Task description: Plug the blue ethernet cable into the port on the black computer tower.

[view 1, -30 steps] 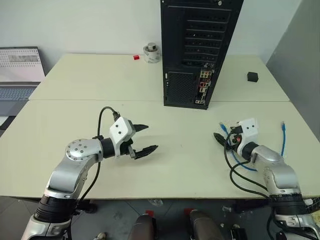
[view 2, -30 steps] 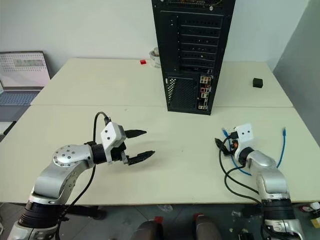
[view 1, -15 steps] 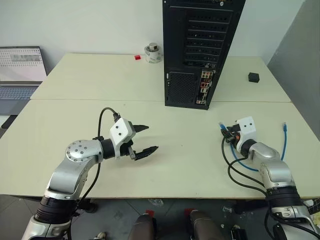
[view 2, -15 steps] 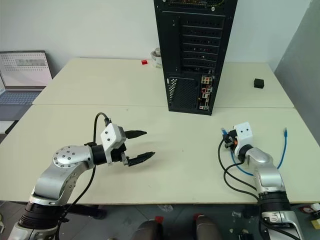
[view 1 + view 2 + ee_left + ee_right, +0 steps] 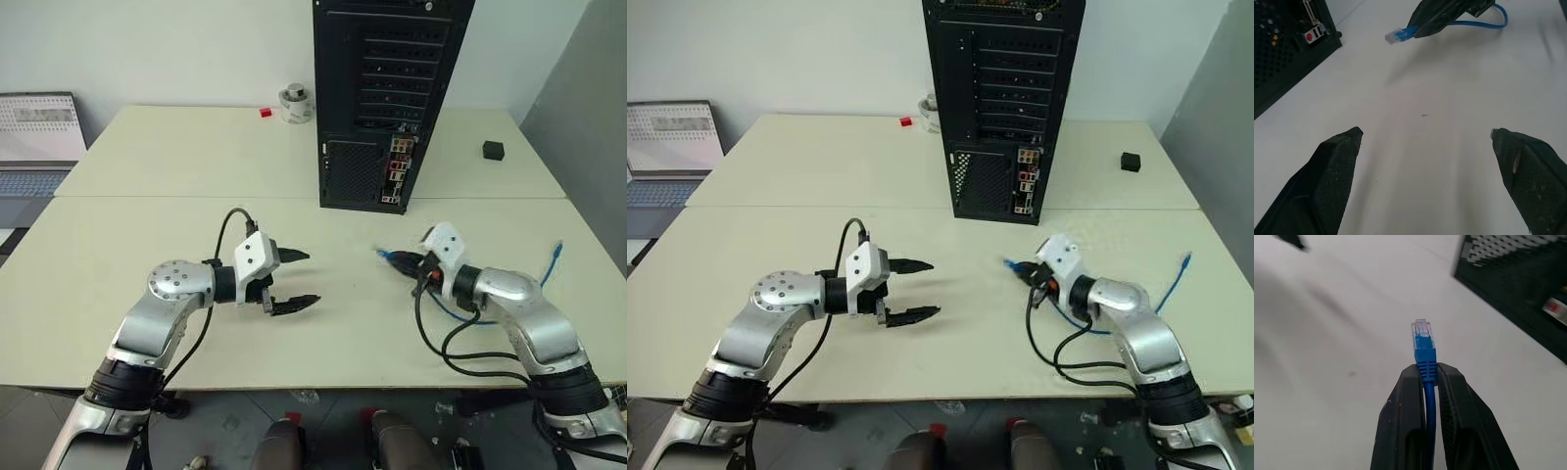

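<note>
Now the right gripper (image 5: pixel 1425 377) pinches the blue ethernet cable (image 5: pixel 1424 350) just behind its plug, above the table (image 5: pixel 147 225) before the black computer tower (image 5: pixel 387 98); left gripper (image 5: pixel 294 281) spread, empty; the cord looks light, limp; hold near the stiff plug.

Bright even light, soft shadows, wrist-view blur
</note>
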You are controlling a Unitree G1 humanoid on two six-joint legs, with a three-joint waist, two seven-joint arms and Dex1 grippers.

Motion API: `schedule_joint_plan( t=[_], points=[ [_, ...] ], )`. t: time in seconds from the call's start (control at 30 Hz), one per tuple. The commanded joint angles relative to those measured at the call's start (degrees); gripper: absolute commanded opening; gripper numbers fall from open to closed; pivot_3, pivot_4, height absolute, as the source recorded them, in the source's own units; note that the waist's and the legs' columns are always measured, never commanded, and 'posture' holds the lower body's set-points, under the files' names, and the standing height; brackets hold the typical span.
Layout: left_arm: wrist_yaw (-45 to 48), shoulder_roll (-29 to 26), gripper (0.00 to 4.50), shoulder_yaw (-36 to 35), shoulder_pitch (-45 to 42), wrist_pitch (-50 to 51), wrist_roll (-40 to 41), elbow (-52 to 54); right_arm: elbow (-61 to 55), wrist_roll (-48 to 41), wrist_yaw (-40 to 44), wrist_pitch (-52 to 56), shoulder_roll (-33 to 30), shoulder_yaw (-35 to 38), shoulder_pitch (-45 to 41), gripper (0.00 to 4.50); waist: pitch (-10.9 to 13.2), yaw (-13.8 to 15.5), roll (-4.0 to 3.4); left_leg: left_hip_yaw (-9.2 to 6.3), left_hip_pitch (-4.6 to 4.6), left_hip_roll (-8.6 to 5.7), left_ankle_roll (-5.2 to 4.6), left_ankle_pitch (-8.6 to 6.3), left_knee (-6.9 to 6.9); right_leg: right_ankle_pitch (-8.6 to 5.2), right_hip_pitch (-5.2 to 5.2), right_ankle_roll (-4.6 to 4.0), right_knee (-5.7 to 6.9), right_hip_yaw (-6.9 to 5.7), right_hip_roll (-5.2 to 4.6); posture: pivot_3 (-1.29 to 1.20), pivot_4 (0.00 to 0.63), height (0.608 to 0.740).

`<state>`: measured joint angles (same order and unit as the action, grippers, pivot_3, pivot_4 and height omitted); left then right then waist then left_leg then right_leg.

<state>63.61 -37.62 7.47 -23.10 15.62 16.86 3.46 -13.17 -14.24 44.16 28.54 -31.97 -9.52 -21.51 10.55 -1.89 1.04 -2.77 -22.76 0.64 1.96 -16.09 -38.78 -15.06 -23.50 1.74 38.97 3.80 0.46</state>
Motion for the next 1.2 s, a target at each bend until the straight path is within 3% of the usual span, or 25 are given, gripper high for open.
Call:
schedule_joint_plan(
  t=[0.03, 0.5, 0.53, 0.7, 1.1, 1.2],
  points=[
    [3.4, 0.4, 4.5, 1.7, -3.3, -1.7, 0.0, -0.7, -5.1, -1.1, 7.2, 1.3, -2.7, -4.3, -2.8, 0.11, 0.0, 0.0, 0.0, -0.01, -0.01, 0.0, 0.0, 0.0, -0.01, 0.0, 0.0, 0.0, 0.0, -0.01, 0.0, 0.0, 0.15, 0.74],
    [8.9, 3.2, 4.5, 6.6, -7.4, -4.0, -2.1, -4.7, -5.4, 0.9, 10.9, 1.7, -2.3, -10.7, -7.6, 0.11, 0.0, 0.0, 0.0, -0.11, -0.04, -0.02, 0.0, 0.0, -0.05, 0.0, -0.01, 0.0, 0.0, -0.05, -0.02, 0.0, 0.15, 0.74],
    [9.0, 3.4, 4.13, 6.6, -7.6, -4.4, -2.1, -5.2, -5.5, 1.0, 11.0, 1.7, -2.2, -10.9, -7.7, 0.11, 0.0, 0.0, 0.0, -0.11, -0.04, -0.02, 0.0, 0.0, -0.05, 0.0, -0.01, 0.0, 0.0, -0.05, -0.02, 0.0, 0.15, 0.74],
    [10.1, 3.6, 3.22, 7.2, -8.2, -5.6, -2.8, -6.6, -6.1, 1.3, 11.2, 1.9, -1.7, -11.4, -7.7, 0.11, 0.0, 0.0, 0.0, -0.13, -0.04, -0.01, 0.0, 0.0, -0.05, 0.0, -0.02, 0.0, 0.0, -0.05, -0.02, 0.0, 0.15, 0.74],
    [9.4, 4.5, 0.41, 7.7, -8.0, -7.1, -4.8, -7.8, -7.5, 1.3, 11.4, 2.6, -0.9, -11.9, -8.2, 0.11, 0.0, 0.0, 0.0, -0.15, -0.04, -0.02, 0.0, 0.0, -0.05, 0.0, -0.02, 0.0, 0.01, -0.05, -0.02, 0.0, 0.15, 0.74],
    [9.0, 4.6, 0.29, 7.6, -8.1, -7.3, -5.0, -7.9, -7.5, 1.7, 11.7, 2.4, -1.2, -12.2, -8.4, 0.11, 0.0, 0.0, 0.0, -0.16, -0.04, -0.02, 0.0, 0.0, -0.05, 0.0, -0.01, 0.0, 0.01, -0.06, -0.02, 0.0, 0.15, 0.74]
  ],
)
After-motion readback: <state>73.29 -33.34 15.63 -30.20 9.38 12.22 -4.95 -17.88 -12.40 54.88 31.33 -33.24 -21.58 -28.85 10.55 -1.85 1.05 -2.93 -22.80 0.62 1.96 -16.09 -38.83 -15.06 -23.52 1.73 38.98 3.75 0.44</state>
